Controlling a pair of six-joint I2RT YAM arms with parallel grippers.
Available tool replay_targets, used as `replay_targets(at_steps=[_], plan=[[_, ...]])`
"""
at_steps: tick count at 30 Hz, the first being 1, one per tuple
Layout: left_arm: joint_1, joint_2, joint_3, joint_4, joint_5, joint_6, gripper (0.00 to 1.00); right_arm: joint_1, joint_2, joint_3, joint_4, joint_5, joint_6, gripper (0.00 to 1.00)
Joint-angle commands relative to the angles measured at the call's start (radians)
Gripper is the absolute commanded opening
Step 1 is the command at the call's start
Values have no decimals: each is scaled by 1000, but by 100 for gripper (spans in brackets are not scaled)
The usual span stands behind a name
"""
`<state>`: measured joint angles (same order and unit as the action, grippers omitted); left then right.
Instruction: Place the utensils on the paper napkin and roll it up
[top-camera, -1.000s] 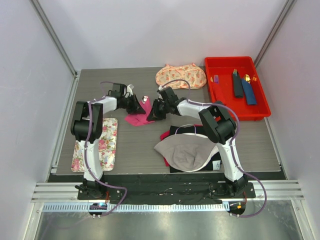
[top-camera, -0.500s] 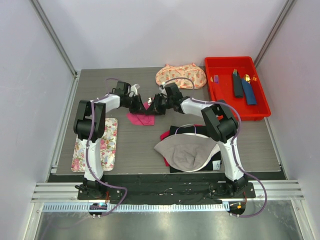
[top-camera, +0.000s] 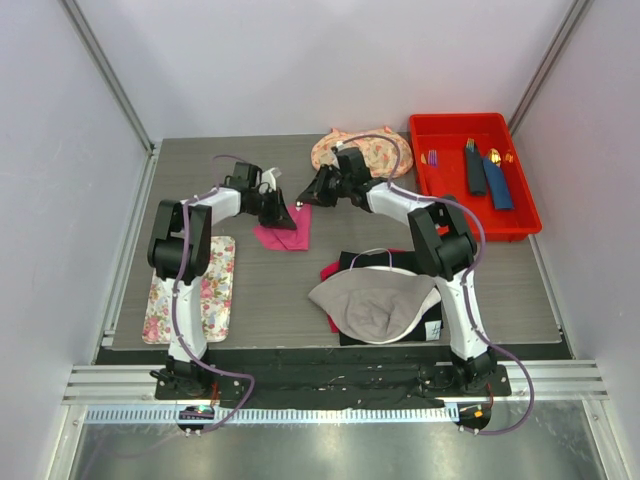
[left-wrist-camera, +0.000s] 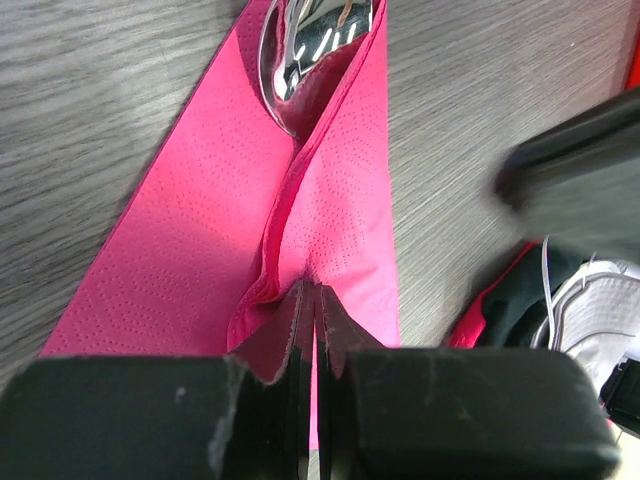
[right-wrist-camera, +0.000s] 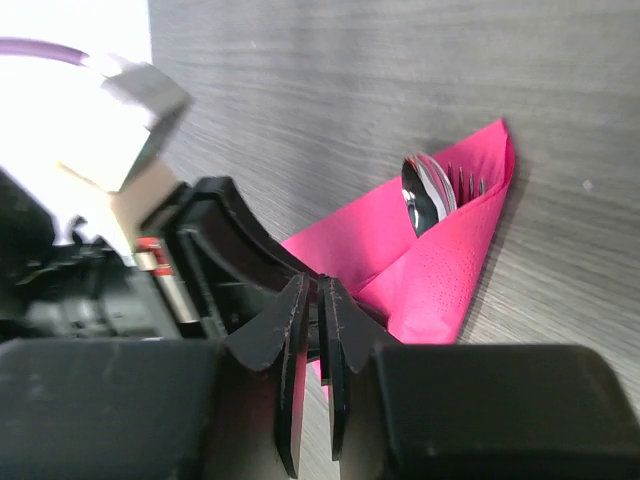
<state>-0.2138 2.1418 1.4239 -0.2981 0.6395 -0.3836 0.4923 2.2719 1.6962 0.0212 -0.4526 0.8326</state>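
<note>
The pink paper napkin (top-camera: 283, 236) lies on the table, folded into a narrow wedge over the silver utensils. A spoon bowl (left-wrist-camera: 300, 50) pokes out of its far end; in the right wrist view the spoon (right-wrist-camera: 424, 190) and fork tines show there too. My left gripper (top-camera: 290, 220) is down at the napkin's near end, and its jaws (left-wrist-camera: 315, 295) are shut on a raised fold of the napkin (left-wrist-camera: 200, 230). My right gripper (top-camera: 302, 200) hovers just behind the napkin (right-wrist-camera: 445, 255), shut and empty (right-wrist-camera: 320, 290).
A red bin (top-camera: 520, 215) at back right holds gold and purple utensils and navy rolls. A floral mat (top-camera: 190, 290) lies front left. A patterned cloth (top-camera: 375, 150) sits at the back. A grey cap (top-camera: 370, 305) on dark cloths lies front right.
My right gripper has drawn back from the napkin, up and toward the back of the table. My left gripper has stayed at the napkin, which now lies folded tighter.
</note>
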Motion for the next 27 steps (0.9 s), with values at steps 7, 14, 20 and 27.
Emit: replay_targets(at_steps=[7,14,20,27], plan=[[-9,55,3,-111,-66,49,6,32,61,-33,52,-8,45,17],[-9,43,1,-118,-66,55,10,37,92,-41,2,58,11,16],[8,-14,-45,-30,12,-1,15,38,101,-56,-44,83,0,14],[17,-118,-128,92,115,-72,22,37,106,-61,-69,110,-16,13]])
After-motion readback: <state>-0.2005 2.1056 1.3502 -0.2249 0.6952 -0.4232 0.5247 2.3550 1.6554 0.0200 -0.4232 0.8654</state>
